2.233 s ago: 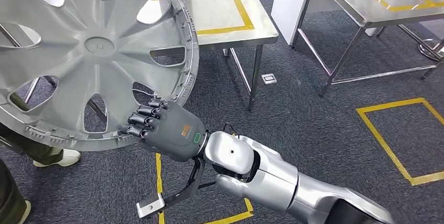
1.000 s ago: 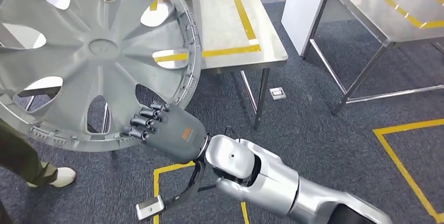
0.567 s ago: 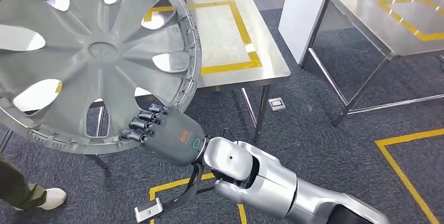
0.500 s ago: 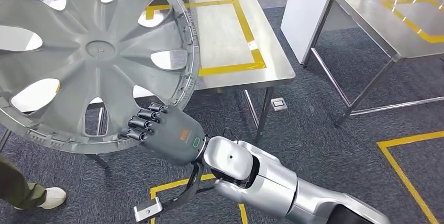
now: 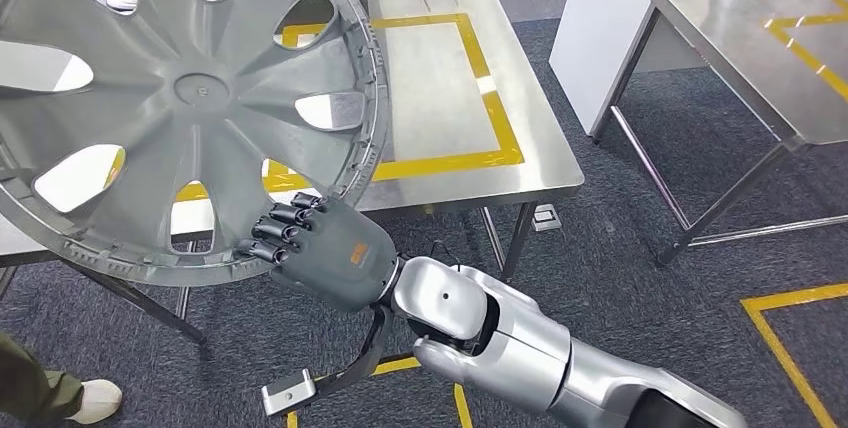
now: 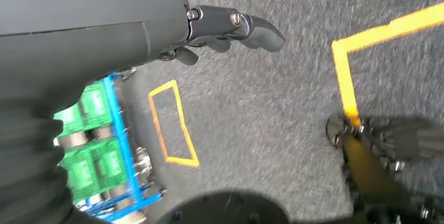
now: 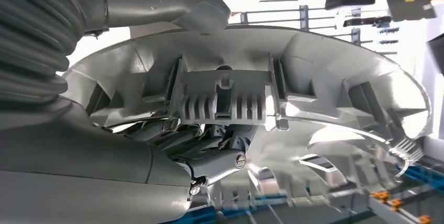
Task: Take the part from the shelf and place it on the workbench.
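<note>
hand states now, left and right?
Left hand: holds nothing, hanging over the carpet; fingers look partly curled, so open or shut cannot be told.
Right hand: grips the rim of the wheel cover.

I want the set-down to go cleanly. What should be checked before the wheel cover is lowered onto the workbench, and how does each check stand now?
1. Grip: the right robot hand holds the wheel cover at its lower rim, fingers curled over the edge: ok.
2. Target free: the part of the workbench inside the yellow tape that shows is bare: ok.
3. Cover over the target: it hangs over the bench's left part, hiding the surface beneath: cannot tell.
4. Left robot hand out of the way: it hangs over the floor, holding nothing: ok.
5. Person nearby: a leg and shoe stand close beside the bench: not ok.
</note>
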`<state>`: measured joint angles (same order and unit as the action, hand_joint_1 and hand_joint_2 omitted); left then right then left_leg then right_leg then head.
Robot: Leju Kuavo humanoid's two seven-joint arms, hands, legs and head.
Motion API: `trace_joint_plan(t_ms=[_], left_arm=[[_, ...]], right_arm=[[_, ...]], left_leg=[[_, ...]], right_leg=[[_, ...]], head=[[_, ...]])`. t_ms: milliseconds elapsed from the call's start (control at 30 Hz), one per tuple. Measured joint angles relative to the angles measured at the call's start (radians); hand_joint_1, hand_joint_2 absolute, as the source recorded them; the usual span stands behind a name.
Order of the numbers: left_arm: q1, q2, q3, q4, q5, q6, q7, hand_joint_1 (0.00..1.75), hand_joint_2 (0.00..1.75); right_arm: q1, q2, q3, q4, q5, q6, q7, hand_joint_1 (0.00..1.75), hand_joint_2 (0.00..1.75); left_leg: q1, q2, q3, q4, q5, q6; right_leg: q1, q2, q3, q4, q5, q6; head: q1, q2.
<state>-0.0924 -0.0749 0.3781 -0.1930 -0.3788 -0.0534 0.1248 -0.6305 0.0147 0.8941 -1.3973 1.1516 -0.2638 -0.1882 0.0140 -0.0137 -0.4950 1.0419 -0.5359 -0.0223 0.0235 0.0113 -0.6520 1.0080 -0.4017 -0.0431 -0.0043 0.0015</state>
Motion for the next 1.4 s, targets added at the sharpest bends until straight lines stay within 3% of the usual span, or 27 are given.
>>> trace_joint_plan(t_ms=[33, 100, 167, 200, 233, 267, 333, 400, 467, 533, 600, 667, 700, 733, 767, 833, 900, 967, 1100, 1400], left_arm=[[-0.001, 0.000, 0.000, -0.001, 0.000, 0.000, 0.006, 0.00, 1.75], [-0.004, -0.001, 0.000, -0.001, 0.000, 0.000, 0.008, 0.00, 1.75], [-0.004, 0.000, 0.000, -0.001, 0.001, 0.000, 0.002, 0.00, 1.75], [-0.003, 0.001, 0.000, -0.001, 0.002, 0.000, 0.004, 0.00, 1.75], [-0.002, 0.002, 0.000, -0.001, 0.002, 0.000, 0.008, 0.00, 1.75], [-0.001, 0.003, 0.000, -0.001, 0.002, 0.000, 0.012, 0.00, 1.75], [0.002, 0.004, 0.000, 0.000, 0.002, 0.000, 0.013, 0.00, 1.75], [0.004, 0.004, 0.000, 0.002, 0.002, 0.000, 0.003, 0.00, 1.75], [0.003, 0.004, 0.000, 0.002, 0.002, 0.000, -0.006, 0.00, 1.75], [0.001, 0.003, 0.000, 0.002, 0.002, 0.000, -0.007, 0.00, 1.75], [-0.001, 0.002, 0.000, 0.001, 0.001, 0.000, -0.007, 0.00, 1.75], [-0.003, 0.003, 0.000, 0.000, -0.003, 0.000, -0.007, 0.00, 1.75], [-0.004, 0.003, 0.000, 0.000, -0.005, 0.000, -0.007, 0.00, 1.75], [-0.004, 0.003, 0.000, 0.000, -0.008, 0.000, -0.007, 0.00, 1.75], [-0.004, 0.003, 0.000, 0.000, -0.012, 0.000, -0.007, 0.00, 1.75], [-0.007, 0.002, 0.000, 0.000, -0.018, 0.000, -0.007, 0.00, 1.75], [-0.014, 0.001, 0.000, 0.000, -0.024, 0.001, -0.008, 0.00, 1.75], [-0.019, 0.000, 0.000, -0.001, -0.029, 0.002, -0.009, 0.00, 1.75], [-0.025, 0.000, 0.000, 0.000, -0.040, 0.000, -0.009, 0.00, 1.75], [-0.030, 0.003, 0.000, 0.000, -0.041, -0.012, -0.008, 0.00, 1.75]], right_arm=[[-0.001, 0.001, -0.001, 0.000, 0.000, 0.000, 0.000, 1.75, 1.75], [-0.001, 0.003, -0.002, 0.000, -0.001, 0.001, 0.001, 1.75, 1.75], [0.000, 0.004, -0.002, 0.000, 0.000, 0.002, 0.000, 1.75, 1.75], [0.001, 0.004, -0.002, 0.000, 0.000, 0.002, -0.001, 1.75, 1.75], [0.001, 0.004, -0.002, 0.000, 0.000, 0.002, -0.002, 1.75, 1.75], [0.001, 0.004, -0.002, 0.000, 0.000, 0.003, -0.002, 1.75, 1.75], [0.001, 0.005, -0.002, 0.001, 0.000, 0.004, -0.002, 1.75, 1.75], [0.000, 0.006, -0.002, 0.004, 0.000, 0.006, -0.001, 1.75, 1.75], [-0.001, 0.007, -0.004, 0.005, -0.001, 0.009, -0.003, 1.75, 1.75], [-0.004, 0.007, -0.005, 0.006, -0.002, 0.012, -0.004, 1.75, 1.75], [-0.008, 0.007, -0.009, 0.011, -0.004, 0.019, -0.002, 1.75, 1.75], [-0.010, 0.007, -0.016, 0.025, -0.007, 0.025, 0.000, 1.75, 1.75], [-0.011, 0.007, -0.021, 0.034, -0.009, 0.029, 0.001, 1.75, 1.75], [-0.014, 0.007, -0.027, 0.045, -0.012, 0.033, 0.001, 1.75, 1.75], [-0.019, 0.008, -0.033, 0.059, -0.015, 0.038, 0.002, 1.75, 1.75], [-0.036, 0.010, -0.046, 0.096, -0.023, 0.048, 0.001, 1.75, 1.75], [-0.063, 0.018, -0.062, 0.146, -0.033, 0.056, 0.000, 1.75, 1.75], [-0.089, 0.029, -0.080, 0.199, -0.041, 0.059, 0.001, 1.75, 1.75], [-0.137, 0.047, -0.120, 0.310, -0.053, 0.055, 0.005, 1.75, 1.75], [-0.251, 0.080, -0.203, 0.605, -0.092, 0.087, -0.003, 1.75, 1.75]], left_leg=[[0.000, 0.001, -0.011, 0.028, 0.006, -0.005], [0.002, 0.005, -0.075, 0.133, -0.004, -0.014], [0.003, 0.006, -0.159, 0.228, -0.056, -0.021], [0.003, 0.007, -0.187, 0.243, -0.078, -0.022], [0.003, 0.007, -0.202, 0.231, -0.082, -0.022], [0.003, 0.008, -0.203, 0.192, -0.060, -0.020], [0.003, 0.011, -0.189, 0.067, 0.055, -0.016], [-0.001, 0.014, -0.178, -0.007, 0.137, -0.004], [-0.003, 0.014, -0.171, -0.012, 0.141, 0.011], [0.001, 0.013, -0.158, -0.019, 0.137, 0.023], [0.004, 0.012, -0.144, -0.026, 0.128, 0.032], [0.005, 0.011, -0.133, -0.027, 0.115, 0.036], [0.005, 0.010, -0.126, -0.026, 0.107, 0.036], [0.005, 0.008, -0.118, -0.025, 0.099, 0.035], [0.005, 0.007, -0.109, -0.024, 0.091, 0.034], [0.004, 0.006, -0.089, -0.023, 0.076, 0.029], [0.004, 0.004, -0.081, -0.023, 0.067, 0.018], [0.002, 0.004, -0.079, -0.024, 0.065, 0.009], [0.001, 0.009, -0.067, -0.034, 0.061, 0.017], [0.001, 0.009, -0.062, -0.048, 0.066, -0.002]], right_leg=[[-0.003, 0.000, 0.018, -0.006, -0.006, -0.006], [-0.006, 0.000, 0.049, -0.013, -0.025, -0.014], [-0.006, 0.002, 0.072, -0.014, -0.048, -0.017], [-0.006, 0.004, 0.087, -0.014, -0.061, -0.016], [-0.007, 0.006, 0.104, -0.013, -0.074, -0.015], [-0.007, 0.007, 0.122, -0.013, -0.089, -0.013], [-0.007, 0.007, 0.155, -0.009, -0.119, -0.006], [-0.004, 0.008, 0.171, -0.006, -0.146, 0.005], [-0.002, 0.010, 0.176, 0.002, -0.154, 0.017], [-0.003, 0.007, 0.157, 0.049, -0.144, 0.027], [-0.008, 0.002, 0.092, 0.151, -0.155, 0.039], [-0.014, -0.001, 0.008, 0.254, -0.208, 0.049], [-0.017, -0.002, -0.023, 0.278, -0.229, 0.052], [-0.019, -0.003, -0.039, 0.273, -0.229, 0.052], [-0.020, -0.004, -0.040, 0.238, -0.202, 0.050], [-0.018, -0.005, -0.010, 0.110, -0.097, 0.041], [-0.012, -0.006, 0.015, 0.021, -0.041, 0.030], [-0.009, -0.006, 0.022, 0.003, -0.034, 0.026], [-0.009, -0.002, 0.030, -0.001, -0.024, 0.027], [-0.009, -0.002, 0.029, 0.000, -0.026, 0.017]], head=[[-0.002, 0.000], [-0.007, 0.000], [-0.009, 0.000], [-0.009, 0.000], [-0.009, 0.000], [-0.009, 0.000], [-0.009, 0.000], [-0.011, 0.000], [-0.009, 0.000], [-0.007, 0.000], [-0.004, 0.000], [-0.002, 0.000], [-0.002, 0.000], [-0.002, 0.000], [-0.002, 0.000], [-0.001, 0.000], [-0.001, 0.000], [-0.001, 0.000], [-0.004, 0.000], [-0.003, 0.000]])
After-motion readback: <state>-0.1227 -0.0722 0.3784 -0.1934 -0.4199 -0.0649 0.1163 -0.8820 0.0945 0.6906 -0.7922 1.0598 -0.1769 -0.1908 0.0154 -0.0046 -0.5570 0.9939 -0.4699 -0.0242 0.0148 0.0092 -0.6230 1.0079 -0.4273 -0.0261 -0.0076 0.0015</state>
